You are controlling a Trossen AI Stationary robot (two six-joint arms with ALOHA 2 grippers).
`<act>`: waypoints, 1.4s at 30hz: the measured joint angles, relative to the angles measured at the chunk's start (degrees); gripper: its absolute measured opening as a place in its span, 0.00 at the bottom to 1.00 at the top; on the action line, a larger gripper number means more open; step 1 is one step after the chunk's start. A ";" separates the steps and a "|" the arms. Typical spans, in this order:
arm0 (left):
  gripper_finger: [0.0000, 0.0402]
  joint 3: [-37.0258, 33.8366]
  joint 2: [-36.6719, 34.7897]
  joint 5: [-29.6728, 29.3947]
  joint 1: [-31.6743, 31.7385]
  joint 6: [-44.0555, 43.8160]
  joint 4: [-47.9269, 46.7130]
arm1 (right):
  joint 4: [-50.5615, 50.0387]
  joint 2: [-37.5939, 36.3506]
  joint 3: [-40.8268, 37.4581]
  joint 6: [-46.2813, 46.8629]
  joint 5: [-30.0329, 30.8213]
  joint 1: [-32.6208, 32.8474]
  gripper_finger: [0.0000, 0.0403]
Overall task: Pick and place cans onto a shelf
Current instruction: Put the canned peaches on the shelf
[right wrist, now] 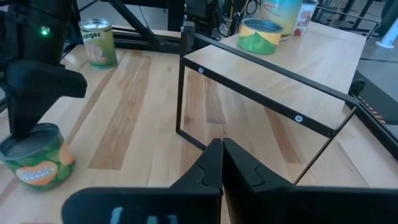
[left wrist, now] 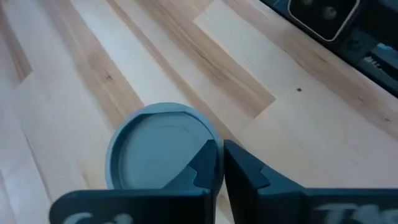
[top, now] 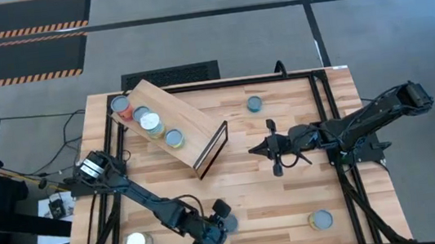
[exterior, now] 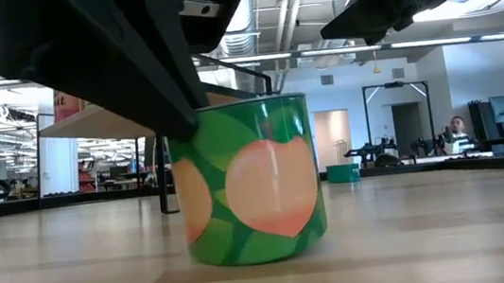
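Wooden tabletop [top: 236, 136]: 4 cans on shelf [top: 189, 121], 4 loose; left gripper [top: 213, 225] closed on green can's rim; right gripper [top: 274, 148] closed, idle.

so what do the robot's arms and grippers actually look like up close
Both arms are dark, near-black jointed links ending in two-finger grippers. The left arm has a dark base. The left gripper has dark blue-grey angular fingers stepped at the tips, on a flat crossbar with pale lettering. The right gripper looks the same: tapered dark fingers, faint lettering on the bar.
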 joint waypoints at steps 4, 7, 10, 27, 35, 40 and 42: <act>0.01 1.46 -2.19 -0.05 -0.05 -0.66 -3.62 | -0.08 0.00 0.00 0.00 -0.01 -0.02 0.05; 0.01 3.99 -6.16 -0.23 -0.07 -2.18 -7.74 | -0.08 0.00 0.00 -0.01 -0.01 -0.02 0.05; 0.00 7.71 -10.40 -1.64 -0.07 -5.02 -12.69 | -0.05 0.00 0.00 0.00 -0.01 -0.02 0.05; 0.00 28.20 -24.77 -28.84 11.26 -19.03 -41.80 | -0.01 0.00 0.00 0.06 -0.01 -0.02 0.05; 0.00 34.54 -25.21 -16.80 35.03 -24.11 -60.82 | -0.05 0.00 0.00 -0.08 -0.01 -0.15 0.05; 0.00 34.73 -24.94 -9.51 49.35 -23.16 -61.97 | -0.03 0.00 0.00 -2.31 -0.02 -0.38 0.05; 0.00 34.73 -24.20 -7.15 53.90 -21.70 -61.88 | -0.01 0.00 0.00 -2.60 -0.11 -1.06 0.06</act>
